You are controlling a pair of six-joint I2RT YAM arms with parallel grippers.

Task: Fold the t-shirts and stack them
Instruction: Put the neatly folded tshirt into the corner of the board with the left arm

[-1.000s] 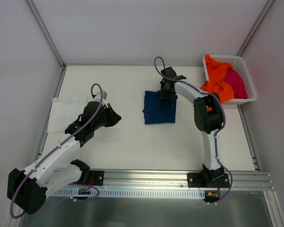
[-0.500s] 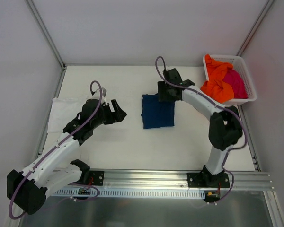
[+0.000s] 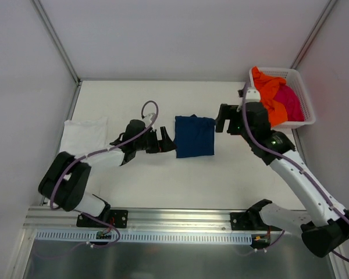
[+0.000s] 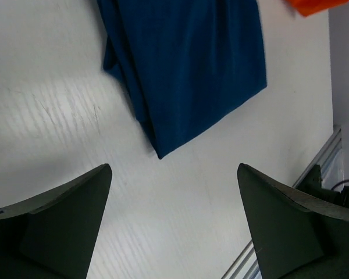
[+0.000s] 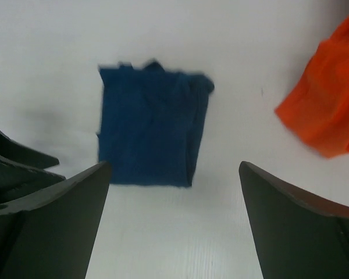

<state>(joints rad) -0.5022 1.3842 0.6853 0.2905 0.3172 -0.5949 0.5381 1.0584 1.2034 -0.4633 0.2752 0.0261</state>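
Note:
A folded navy t-shirt (image 3: 194, 136) lies flat in the middle of the table, also visible in the left wrist view (image 4: 186, 64) and the right wrist view (image 5: 151, 128). My left gripper (image 3: 167, 141) (image 4: 173, 168) is open just beside its left edge, holding nothing. My right gripper (image 3: 222, 119) (image 5: 174, 165) is open just off the shirt's upper right corner, holding nothing. A folded white t-shirt (image 3: 83, 135) rests at the far left. The orange t-shirt (image 3: 267, 96) (image 5: 331, 110) and the magenta t-shirt (image 3: 292, 102) lie bunched in the basket.
The white lattice basket (image 3: 301, 88) stands at the back right corner, with orange cloth hanging over its left rim. A metal rail (image 3: 180, 218) with both arm bases runs along the near edge. White walls close in the table at left, back and right.
Both grippers went from shut to open. The right gripper left the navy t-shirt's top edge and drew back to the right. The left gripper swung right, up to the shirt's left edge.

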